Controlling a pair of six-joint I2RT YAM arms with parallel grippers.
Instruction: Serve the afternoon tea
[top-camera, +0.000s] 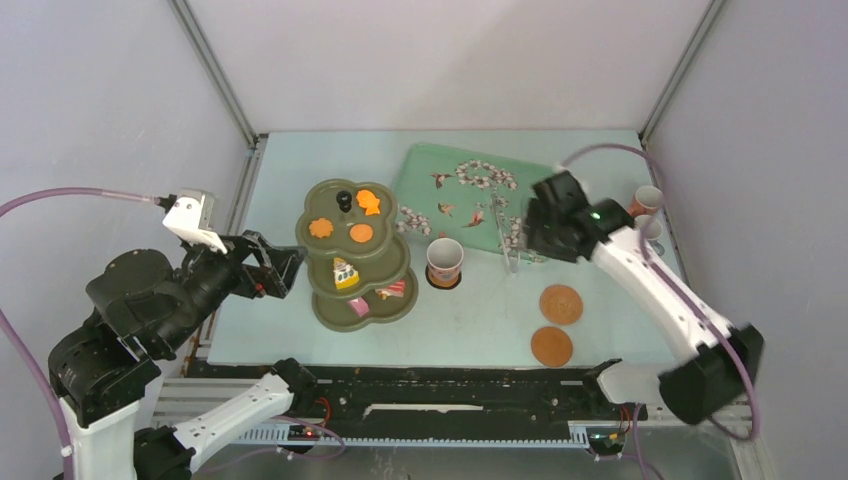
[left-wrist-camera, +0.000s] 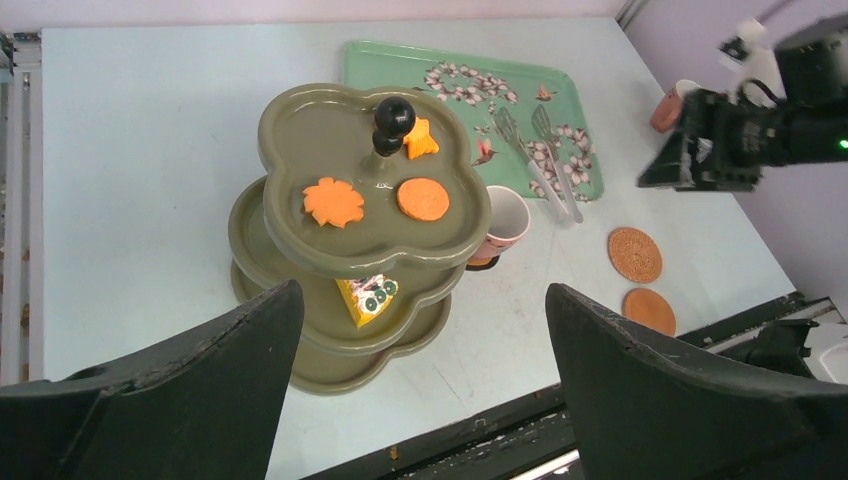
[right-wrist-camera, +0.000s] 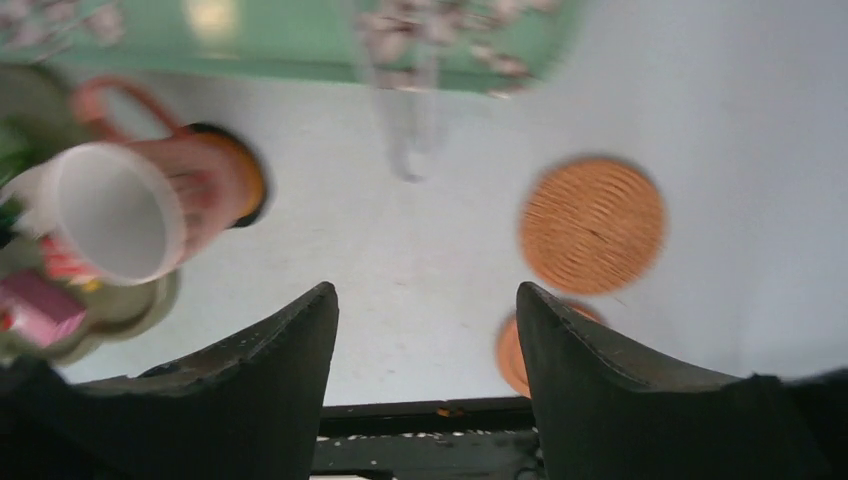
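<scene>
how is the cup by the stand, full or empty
Empty: the right wrist view looks into the cup and shows only bare white inside.

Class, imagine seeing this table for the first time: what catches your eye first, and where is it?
The olive-green three-tier stand, left of centre, dominates, with orange pastries on its top tier. Behind it to the right lies the mint floral tray. A patterned cup stands just right of the stand, and two brown coasters lie at front right.
</scene>
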